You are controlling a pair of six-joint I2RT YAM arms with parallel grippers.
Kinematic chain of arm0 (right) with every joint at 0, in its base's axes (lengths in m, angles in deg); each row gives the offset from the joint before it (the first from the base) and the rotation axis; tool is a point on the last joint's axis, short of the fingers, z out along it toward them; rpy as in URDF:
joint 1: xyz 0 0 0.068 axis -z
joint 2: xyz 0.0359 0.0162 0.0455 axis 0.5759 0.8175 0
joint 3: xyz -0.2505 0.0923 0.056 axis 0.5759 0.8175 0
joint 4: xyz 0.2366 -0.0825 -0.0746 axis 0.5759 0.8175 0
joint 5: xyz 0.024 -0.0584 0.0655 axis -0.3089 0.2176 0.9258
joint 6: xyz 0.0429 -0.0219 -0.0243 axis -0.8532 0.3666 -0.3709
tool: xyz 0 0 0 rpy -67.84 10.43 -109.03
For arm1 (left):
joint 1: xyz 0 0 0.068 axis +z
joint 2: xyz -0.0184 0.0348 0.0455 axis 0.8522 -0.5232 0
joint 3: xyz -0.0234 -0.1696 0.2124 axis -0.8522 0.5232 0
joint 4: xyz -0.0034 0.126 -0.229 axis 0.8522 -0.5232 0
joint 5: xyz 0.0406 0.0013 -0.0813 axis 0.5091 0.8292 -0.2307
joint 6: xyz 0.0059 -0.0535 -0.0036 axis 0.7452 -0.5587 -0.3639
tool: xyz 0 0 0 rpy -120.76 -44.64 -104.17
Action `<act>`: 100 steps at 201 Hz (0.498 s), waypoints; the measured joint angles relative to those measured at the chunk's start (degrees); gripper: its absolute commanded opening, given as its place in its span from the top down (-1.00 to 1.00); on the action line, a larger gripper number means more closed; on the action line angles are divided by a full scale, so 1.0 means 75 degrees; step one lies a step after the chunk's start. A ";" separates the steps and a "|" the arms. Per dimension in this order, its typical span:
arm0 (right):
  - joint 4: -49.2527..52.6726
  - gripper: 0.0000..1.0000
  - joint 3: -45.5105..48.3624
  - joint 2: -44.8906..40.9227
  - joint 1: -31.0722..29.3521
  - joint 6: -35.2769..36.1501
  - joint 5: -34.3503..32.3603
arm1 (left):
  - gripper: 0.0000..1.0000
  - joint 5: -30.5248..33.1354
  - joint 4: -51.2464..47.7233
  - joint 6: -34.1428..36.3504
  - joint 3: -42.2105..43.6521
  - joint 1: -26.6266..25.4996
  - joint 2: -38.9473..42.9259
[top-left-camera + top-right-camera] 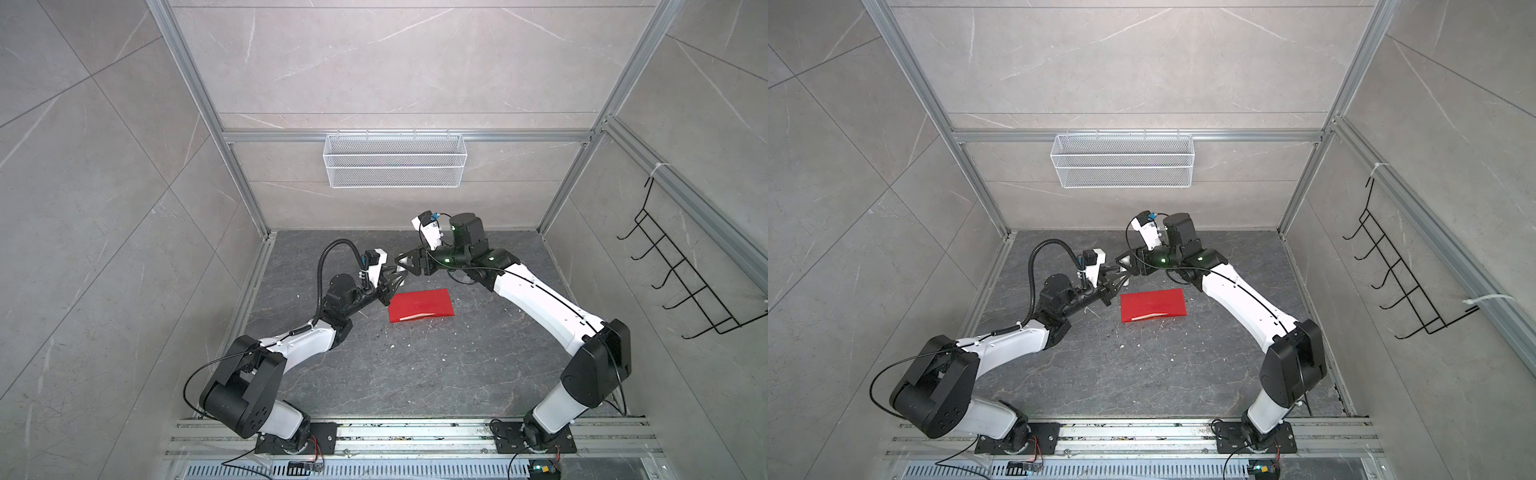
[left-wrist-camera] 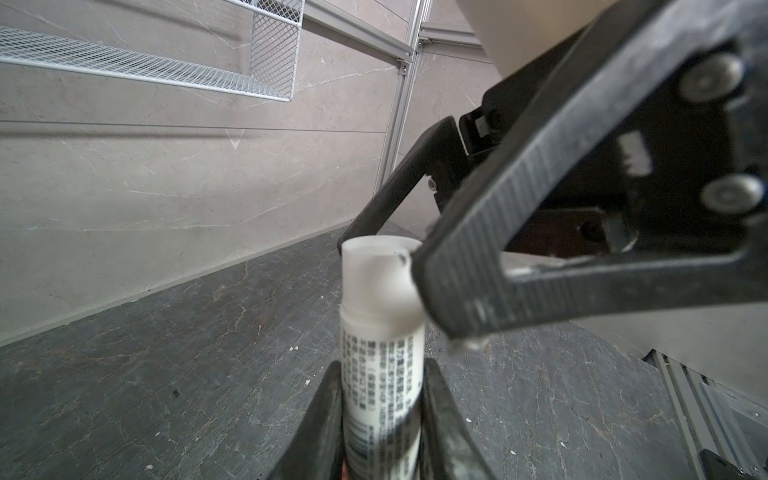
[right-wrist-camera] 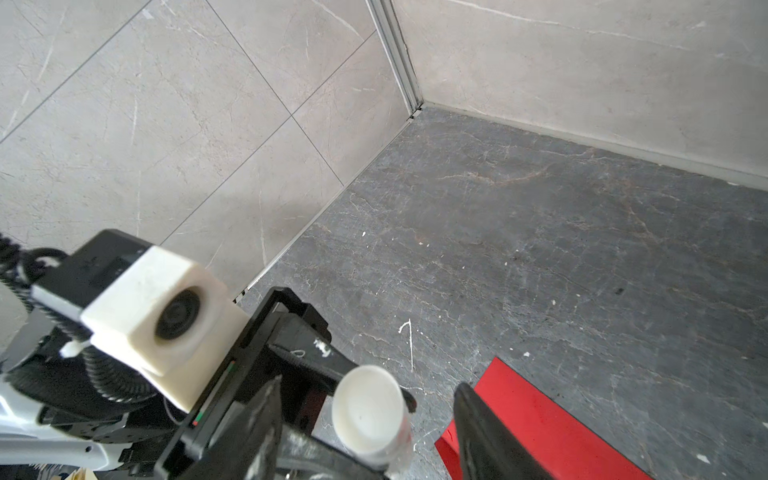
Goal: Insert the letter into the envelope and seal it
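1 glue stick (image 2: 380,345), left gripper (image 2: 382,372) clamped | right gripper (image 3: 368,386) wide round cap (image 3: 361,415) | 1 envelope (image 1: 419,303)

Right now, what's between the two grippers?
The glue stick: the left gripper clamps its body, and its white end sits inside the open right gripper. Both wrist views show it.

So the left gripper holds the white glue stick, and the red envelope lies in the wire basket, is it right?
Not quite. The left gripper does hold the glue stick, but the envelope lies flat on the dark table, not in the basket, which hangs on the back wall. Both top views show this.
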 measured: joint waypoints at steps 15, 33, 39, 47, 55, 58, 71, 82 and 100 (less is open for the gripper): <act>0.0009 0.06 0.0000 0.0058 -0.0047 -0.0003 -0.0006 | 1.00 0.0000 0.0006 -0.0050 -0.0038 0.0000 0.0000; 0.0009 0.32 -0.0003 0.0105 -0.0096 0.0020 0.0000 | 1.00 0.0000 0.0012 -0.0134 -0.0082 0.0000 0.0000; 0.0009 0.41 -0.0003 0.0117 -0.0111 0.0067 -0.0023 | 1.00 0.0000 0.0032 -0.0154 -0.0087 0.0000 0.0000; 0.0012 0.55 -0.0003 0.0128 -0.0108 0.0067 -0.0099 | 1.00 0.0000 0.0055 -0.0216 -0.0087 0.0000 0.0000; 0.0012 0.68 -0.0003 0.0128 -0.0090 0.0131 -0.0152 | 1.00 0.0003 0.0052 -0.0291 -0.0090 0.0003 0.0000; 0.0012 0.72 -0.0003 0.0128 -0.0079 0.0187 -0.0146 | 1.00 0.0003 0.0052 -0.0294 -0.0090 0.0003 0.0000; 0.0015 0.83 -0.0006 0.0131 -0.0079 0.0204 -0.0166 | 1.00 0.0000 0.0052 -0.0361 -0.0093 0.0000 0.0000; 0.0020 0.93 -0.0017 0.0131 -0.0082 0.0230 -0.0172 | 1.00 0.0000 0.0055 -0.0376 -0.0093 0.0000 0.0000; 0.0213 1.00 -0.0152 0.0175 -0.0082 0.0396 -0.0175 | 0.73 -0.0009 0.0041 -0.0385 -0.0105 0.0000 0.0000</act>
